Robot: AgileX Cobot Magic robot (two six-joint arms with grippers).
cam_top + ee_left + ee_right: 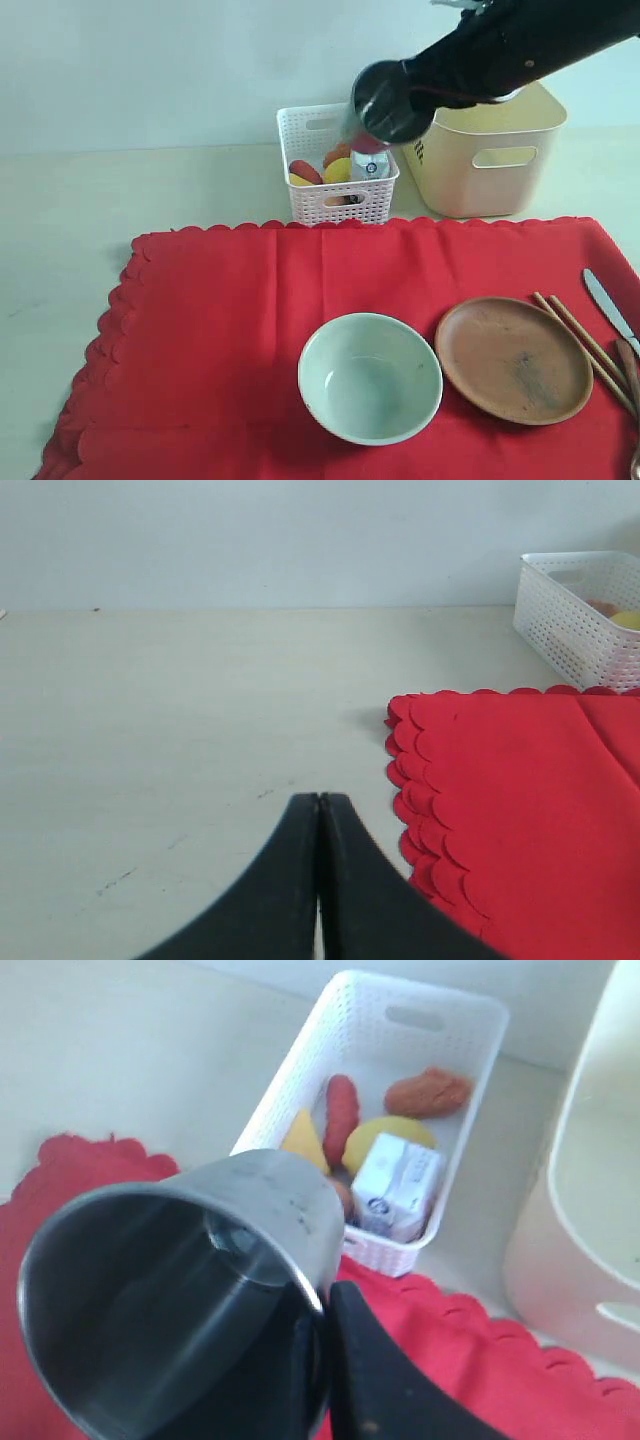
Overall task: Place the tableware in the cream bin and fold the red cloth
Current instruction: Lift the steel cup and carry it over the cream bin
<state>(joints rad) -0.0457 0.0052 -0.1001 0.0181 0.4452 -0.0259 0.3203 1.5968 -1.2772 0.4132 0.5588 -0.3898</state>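
While right gripper (322,1298) pinches steel cup (190,1290) near white basket (330,205), left gripper (320,805) pressed closed

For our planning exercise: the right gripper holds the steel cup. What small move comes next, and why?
Probably carry the steel cup over the cream bin: the right gripper grips its rim, but it hangs by the white basket instead.

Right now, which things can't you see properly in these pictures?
- Spoon: exterior view, nearly all cut off by the bottom-right corner.
- Metal knife: exterior view, its lower end runs off the right edge.
- White basket food: exterior view, the steel cup and right arm cover part.
- Cream bin inside: exterior view, its wall and the arm hide it; right wrist view cuts it off.
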